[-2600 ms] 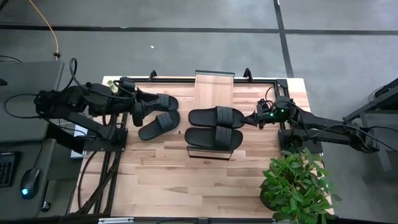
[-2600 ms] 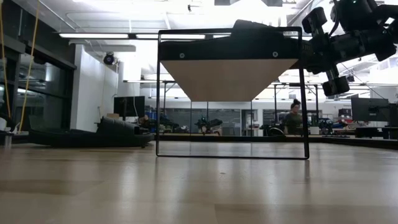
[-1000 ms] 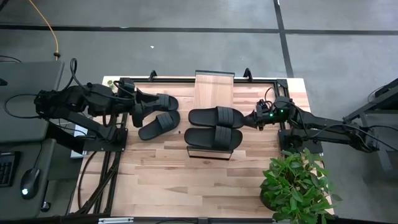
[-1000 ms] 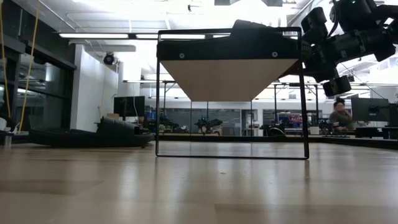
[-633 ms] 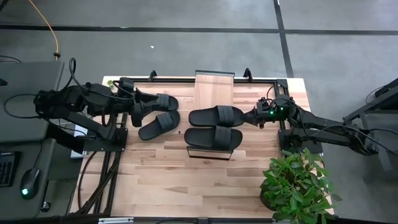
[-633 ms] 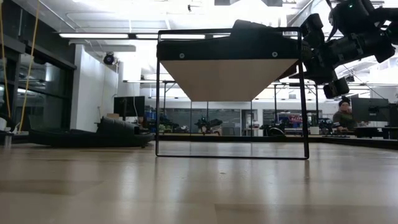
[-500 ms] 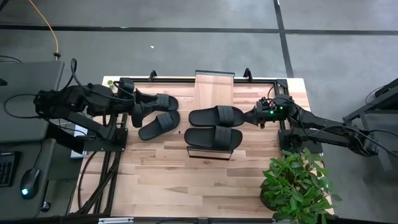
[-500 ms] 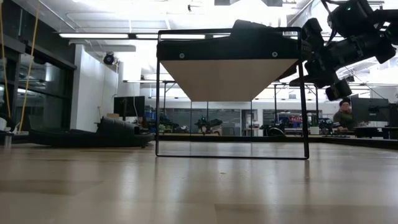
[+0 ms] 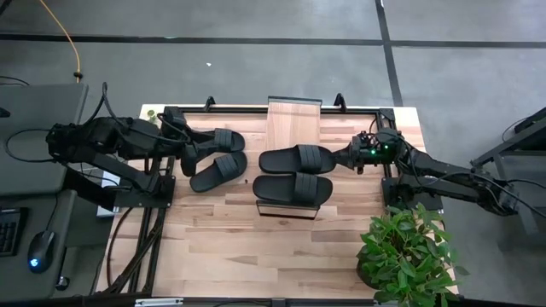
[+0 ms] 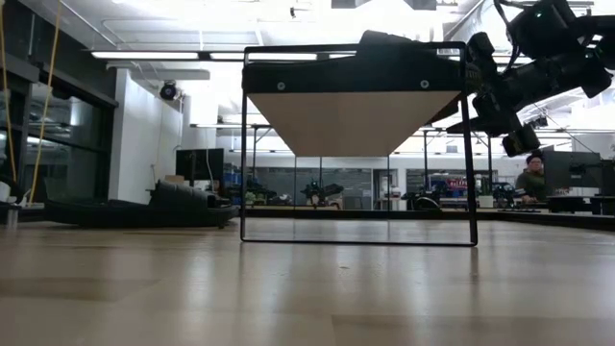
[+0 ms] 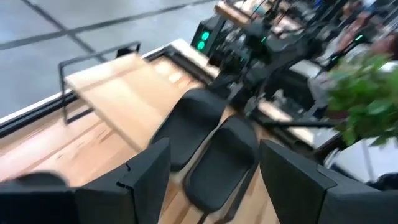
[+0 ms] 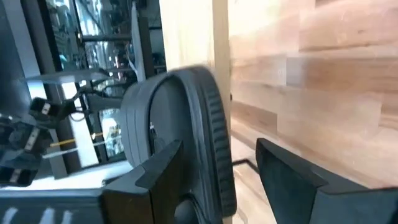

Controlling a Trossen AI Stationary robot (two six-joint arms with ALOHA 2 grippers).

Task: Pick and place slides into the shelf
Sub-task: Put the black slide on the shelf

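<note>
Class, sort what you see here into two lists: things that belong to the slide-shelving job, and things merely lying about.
Part of the job:
- four matte black slide sandals: two on the shelf, two on the table
- narrow light-wood shelf with black frame
- right gripper, at a shelved slide

Lying about:
- green potted plant
- black computer mouse

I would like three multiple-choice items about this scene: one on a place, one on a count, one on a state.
1. Where is the right gripper?
A. at the end of a slide on the shelf
B. over the plant
C. beside the left arm

2. How many slides lie on the shelf?
A. none
B. two
C. four

3. The left gripper fingers are:
A. shut on a slide
B. open, holding nothing
C. out of view

Key: 1 A, it meets the far slide. 2 B, that and the near slide; the others lie on the table. 3 B, the left wrist view shows a gap.
</note>
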